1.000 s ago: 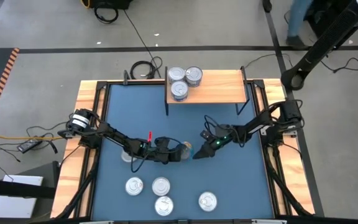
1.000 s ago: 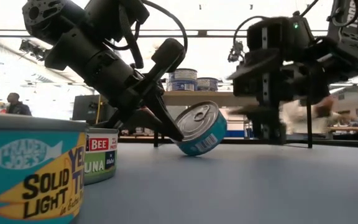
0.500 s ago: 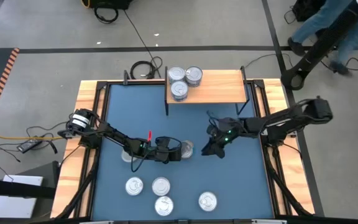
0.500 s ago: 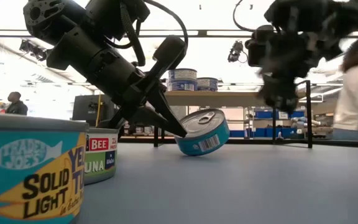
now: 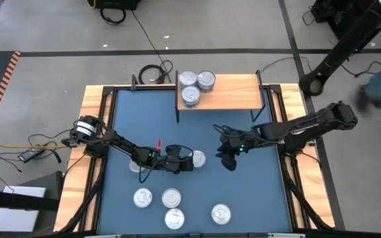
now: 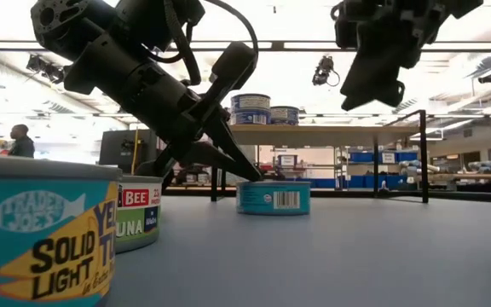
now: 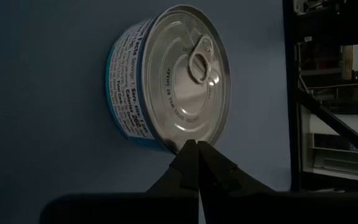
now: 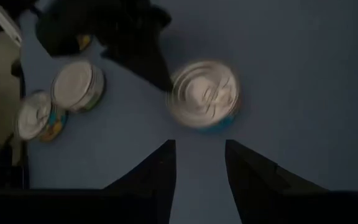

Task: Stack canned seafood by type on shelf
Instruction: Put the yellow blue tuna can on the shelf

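1. Nearest the front edge of the desk [image 5: 243, 192], four tins sit lids up: two side by side [image 5: 143, 197] [image 5: 171, 196], one in front of them [image 5: 174, 217], and one off toward my right [image 5: 221, 213].
2. Down at desk level, a teal tin reading "Solid Light" [image 6: 45, 230] fills the near corner of the low view, with a green-labelled tuna tin [image 6: 139, 213] just behind it.
3. Mid-desk now: my left claw [image 5: 189, 160] is pinched fully closed, its tips [image 7: 194, 158] pressed against the rim of the teal-labelled tin [image 5: 196, 158] but holding nothing.
4. That tin lies flat on the blue surface, lid and pull tab up, barcode facing the low camera [image 6: 273, 197].
5. Another tin [image 5: 136, 165] peeks out beneath my left arm, toward the left edge.
6. My right claw [image 5: 228, 162] hangs above the desk just to the right of the teal-labelled tin, jaws parted about halfway and empty; its own camera looks down past both fingers [image 8: 160, 171] at that lid.
7. At the far edge stands the shelf [image 5: 233, 92], with three tins clustered at its left end [image 5: 188, 80] [image 5: 206, 80] [image 5: 190, 96].
8. Beyond the desk, a person [image 6: 21, 143] sits far back in the room.
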`<move>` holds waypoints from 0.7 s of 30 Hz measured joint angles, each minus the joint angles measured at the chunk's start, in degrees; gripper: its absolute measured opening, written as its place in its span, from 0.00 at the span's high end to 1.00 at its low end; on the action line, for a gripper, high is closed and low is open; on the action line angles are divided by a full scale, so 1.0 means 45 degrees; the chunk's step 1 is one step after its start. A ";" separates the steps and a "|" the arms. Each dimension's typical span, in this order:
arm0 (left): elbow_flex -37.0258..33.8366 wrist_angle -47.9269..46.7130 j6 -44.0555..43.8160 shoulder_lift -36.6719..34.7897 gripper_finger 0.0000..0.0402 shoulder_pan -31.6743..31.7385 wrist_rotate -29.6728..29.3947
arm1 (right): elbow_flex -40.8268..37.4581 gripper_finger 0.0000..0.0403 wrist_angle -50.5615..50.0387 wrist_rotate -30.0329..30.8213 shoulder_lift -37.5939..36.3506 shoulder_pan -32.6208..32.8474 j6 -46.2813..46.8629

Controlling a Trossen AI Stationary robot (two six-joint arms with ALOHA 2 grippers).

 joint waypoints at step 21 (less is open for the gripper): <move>-0.0031 -0.0704 -0.1742 -0.0010 1.00 -0.0007 -0.1823 | -0.1541 0.61 0.6513 0.0265 0.2156 -0.1389 0.6113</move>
